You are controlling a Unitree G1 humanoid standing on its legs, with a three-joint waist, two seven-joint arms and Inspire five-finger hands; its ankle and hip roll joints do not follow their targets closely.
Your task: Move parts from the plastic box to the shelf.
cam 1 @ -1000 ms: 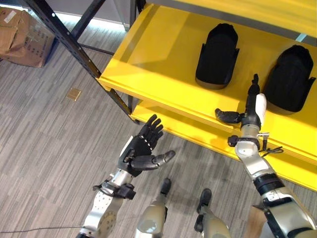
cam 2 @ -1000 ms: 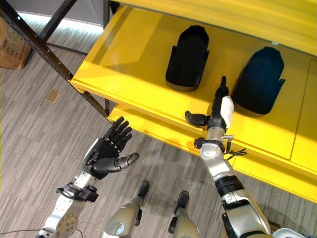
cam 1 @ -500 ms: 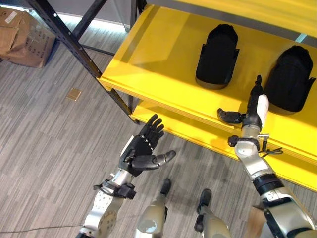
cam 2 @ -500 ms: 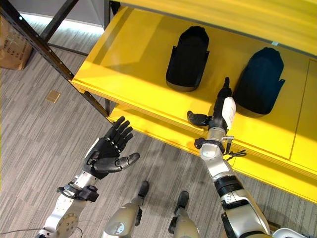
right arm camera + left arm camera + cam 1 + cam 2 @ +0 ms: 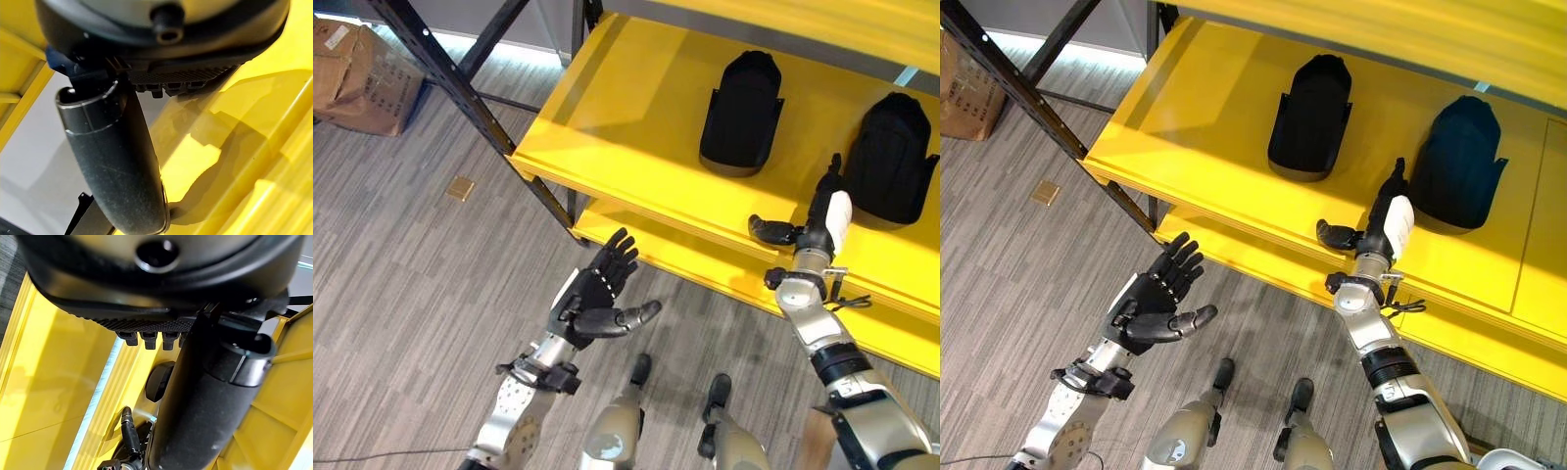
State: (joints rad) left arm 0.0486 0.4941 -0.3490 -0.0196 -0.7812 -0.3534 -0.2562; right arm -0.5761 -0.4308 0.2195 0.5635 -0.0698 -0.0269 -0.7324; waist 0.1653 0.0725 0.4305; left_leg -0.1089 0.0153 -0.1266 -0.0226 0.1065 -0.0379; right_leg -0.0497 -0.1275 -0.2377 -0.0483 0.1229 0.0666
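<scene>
Head stereo downward; wrists close-up.

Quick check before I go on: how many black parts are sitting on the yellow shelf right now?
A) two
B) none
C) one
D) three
A: two black parts lie on the yellow shelf, one part toward the middle and a second part to its right, with the open right hand just in front of them, holding nothing.
</scene>
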